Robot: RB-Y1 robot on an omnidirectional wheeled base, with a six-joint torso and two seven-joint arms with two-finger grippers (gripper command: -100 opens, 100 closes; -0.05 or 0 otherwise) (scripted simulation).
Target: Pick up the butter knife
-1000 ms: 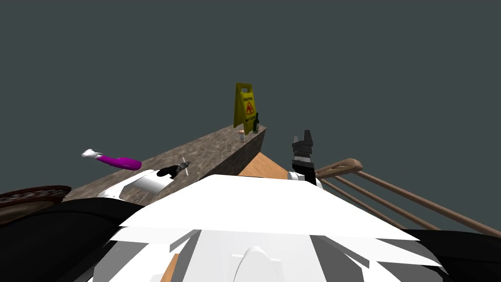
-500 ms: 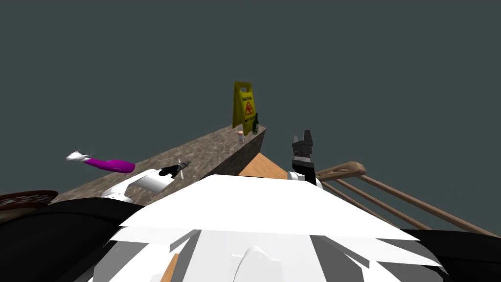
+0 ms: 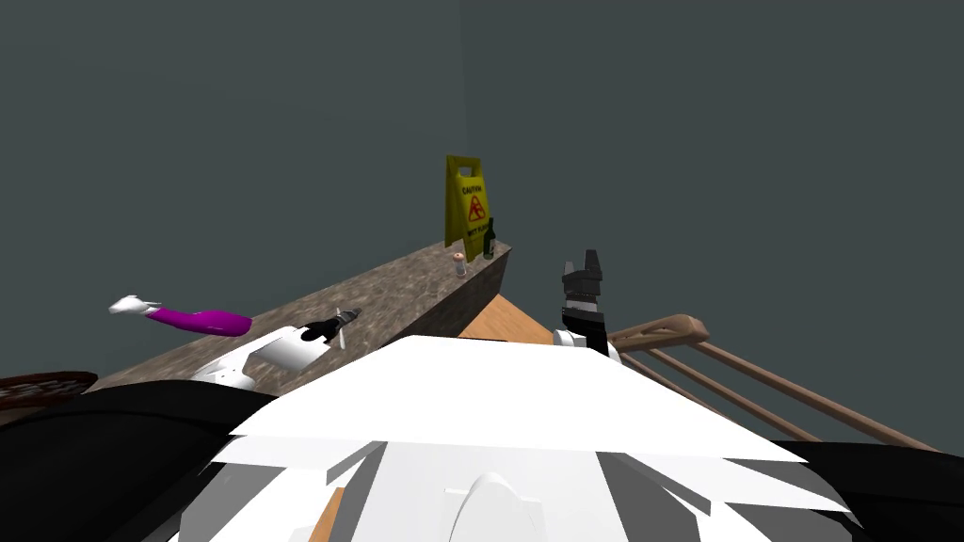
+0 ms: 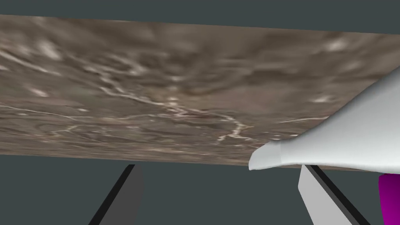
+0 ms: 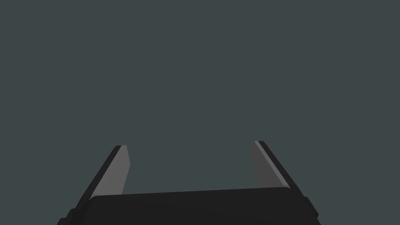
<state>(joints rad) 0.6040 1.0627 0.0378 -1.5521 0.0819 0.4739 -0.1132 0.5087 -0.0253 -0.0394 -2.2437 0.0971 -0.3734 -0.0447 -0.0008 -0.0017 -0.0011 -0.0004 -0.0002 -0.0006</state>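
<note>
Approach step: left gripper (image 3: 345, 325) over the counter (image 3: 424, 278), fingers spread, empty. Butter knife (image 3: 184, 317) lies at the left gripper's fingertips. Next: shift onto the knife, clamp. Right gripper (image 3: 584, 271) released, beside the counter.

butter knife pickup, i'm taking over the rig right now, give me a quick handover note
Left tool: open, holding nothing, low over the mottled brown counter.
Right tool: open, empty, raised on my right, idle.
Butter knife: white-grey all over. The blade tip lies just past the left tool's fingertips, with the handle outside one finger. It is not gripped.
Done: left tool is at the knife.
Left: centre the fingers on the knife, close, lift.
</note>
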